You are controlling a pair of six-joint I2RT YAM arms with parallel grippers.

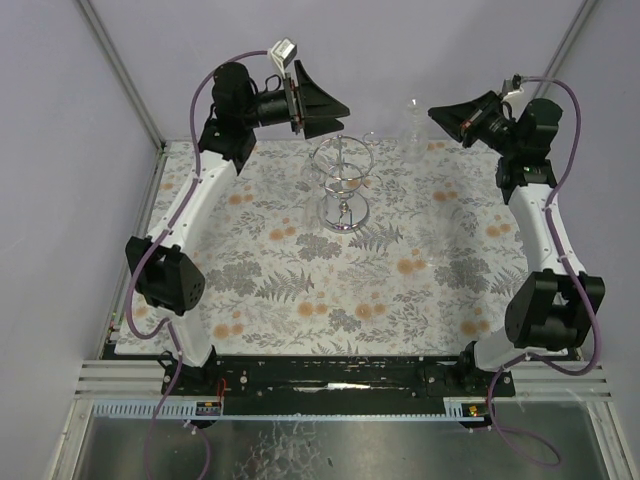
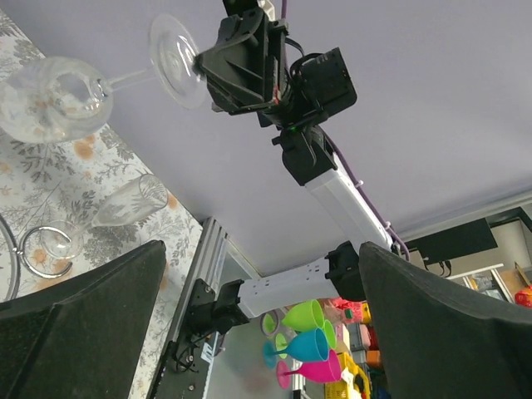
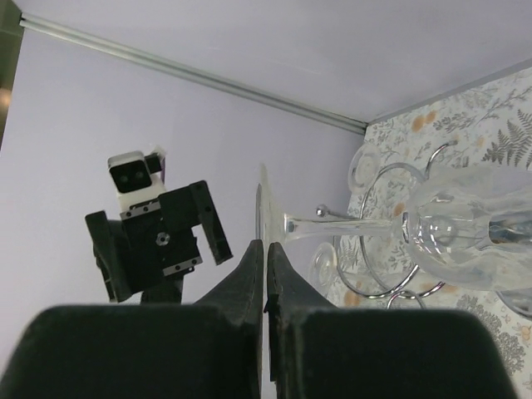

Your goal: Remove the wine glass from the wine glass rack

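Observation:
My right gripper [image 1: 438, 113] is shut on the round foot of a clear wine glass [image 1: 412, 124] and holds it in the air, right of and apart from the chrome wine glass rack [image 1: 342, 186]. In the right wrist view the fingertips [image 3: 253, 258] pinch the foot's edge, with the stem level and the bowl [image 3: 465, 233] in front of the rack's rings [image 3: 386, 249]. The left wrist view shows this glass [image 2: 54, 100] held by the right gripper [image 2: 237, 58]. My left gripper [image 1: 335, 108] is open and empty, raised above the rack.
Other clear glasses hang on the rack [image 1: 312, 178], and one shows in the left wrist view [image 2: 125, 202]. A floral cloth [image 1: 400, 280] covers the table. Purple walls stand behind and at the sides. Coloured plastic goblets [image 2: 316, 341] lie beyond the table's near edge.

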